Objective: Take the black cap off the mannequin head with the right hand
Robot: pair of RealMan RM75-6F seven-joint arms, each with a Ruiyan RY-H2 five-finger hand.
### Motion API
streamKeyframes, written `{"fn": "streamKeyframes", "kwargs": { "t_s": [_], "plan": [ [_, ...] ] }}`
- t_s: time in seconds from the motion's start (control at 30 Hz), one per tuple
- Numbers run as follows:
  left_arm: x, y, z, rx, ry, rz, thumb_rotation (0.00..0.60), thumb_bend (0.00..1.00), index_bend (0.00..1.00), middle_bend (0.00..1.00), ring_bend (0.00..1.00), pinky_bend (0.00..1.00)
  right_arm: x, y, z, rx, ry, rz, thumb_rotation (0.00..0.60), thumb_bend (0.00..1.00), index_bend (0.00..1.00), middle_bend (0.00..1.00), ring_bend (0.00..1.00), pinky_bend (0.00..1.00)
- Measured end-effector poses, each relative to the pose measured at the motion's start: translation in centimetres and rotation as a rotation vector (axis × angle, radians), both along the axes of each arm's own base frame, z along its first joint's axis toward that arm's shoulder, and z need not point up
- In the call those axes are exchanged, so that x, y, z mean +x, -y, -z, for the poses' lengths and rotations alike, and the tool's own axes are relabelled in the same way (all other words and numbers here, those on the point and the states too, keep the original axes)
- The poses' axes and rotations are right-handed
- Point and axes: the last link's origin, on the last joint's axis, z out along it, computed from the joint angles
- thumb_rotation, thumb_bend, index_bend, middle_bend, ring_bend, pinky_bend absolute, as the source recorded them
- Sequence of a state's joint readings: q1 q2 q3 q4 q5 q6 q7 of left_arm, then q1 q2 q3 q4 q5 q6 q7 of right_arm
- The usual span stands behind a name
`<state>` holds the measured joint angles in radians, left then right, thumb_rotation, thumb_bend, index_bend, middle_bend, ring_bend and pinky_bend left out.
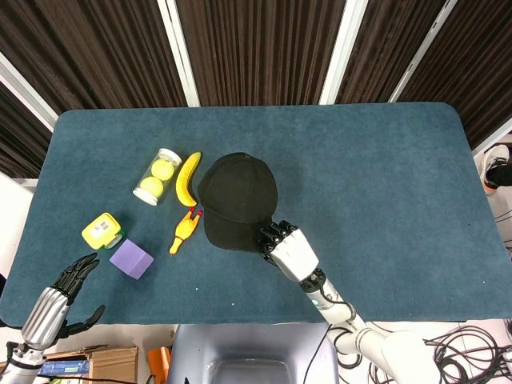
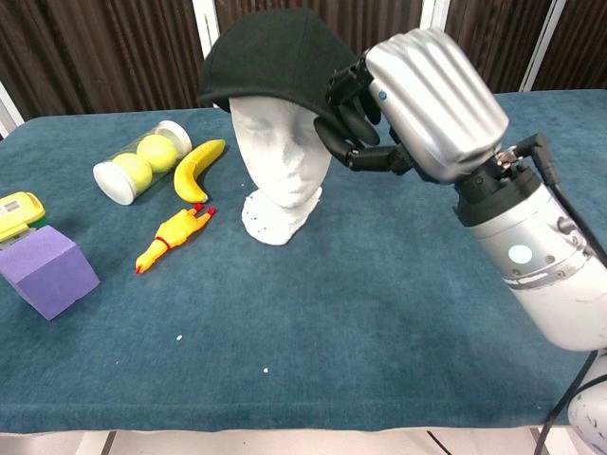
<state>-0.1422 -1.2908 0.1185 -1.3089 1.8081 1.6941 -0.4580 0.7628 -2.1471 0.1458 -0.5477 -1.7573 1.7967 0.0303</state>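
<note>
A: Where do we find the black fabric baseball cap (image 2: 270, 57)?

B: On the white foam mannequin head (image 2: 282, 156), its brim tipped up. Our silver right hand (image 2: 398, 104) pinches the brim edge between dark fingers (image 2: 346, 109) and thumb.

A: And our left hand (image 1: 60, 298)?

B: Near the blue table's (image 1: 376, 176) front-left corner, fingers spread, holding nothing, beside the purple cube (image 1: 131, 259).

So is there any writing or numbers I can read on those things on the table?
None can be read.
Yellow box: a white label with dark marks, too small and blurred to read.
Black cap, purple block, tennis ball tube and the right robot hand: no lettering shows.
</note>
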Motion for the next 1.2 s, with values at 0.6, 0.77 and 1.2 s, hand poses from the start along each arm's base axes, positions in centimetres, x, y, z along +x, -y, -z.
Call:
{"fn": "streamKeyframes", "kwargs": {
  "t_s": [0.6, 0.77, 1.2],
  "plan": [
    [0.0, 0.1, 0.1, 0.001, -0.001, -0.003, 0.600, 0.36, 0.00, 0.04, 0.06, 0.15, 2.3, 2.6, -3.9, -0.231, -0.052, -0.115, 0.600, 0.43, 0.99, 0.76, 0.70, 0.89],
    [-0.1, 0.1, 0.1, 0.003, 0.000, -0.008, 0.600, 0.36, 0.00, 0.04, 0.06, 0.15, 3.3, 4.2, -5.4, -0.325, -0.121, -0.135, 0.600, 0.43, 0.99, 0.76, 0.71, 0.90],
    [-0.2, 0.4, -0.4, 0.017, 0.000, -0.002, 0.600, 0.36, 0.00, 0.04, 0.06, 0.15, -0.5, 5.6, -11.8, -0.518, -0.261, -0.110, 0.600, 0.43, 0.99, 0.76, 0.71, 0.90]
  ]
}}
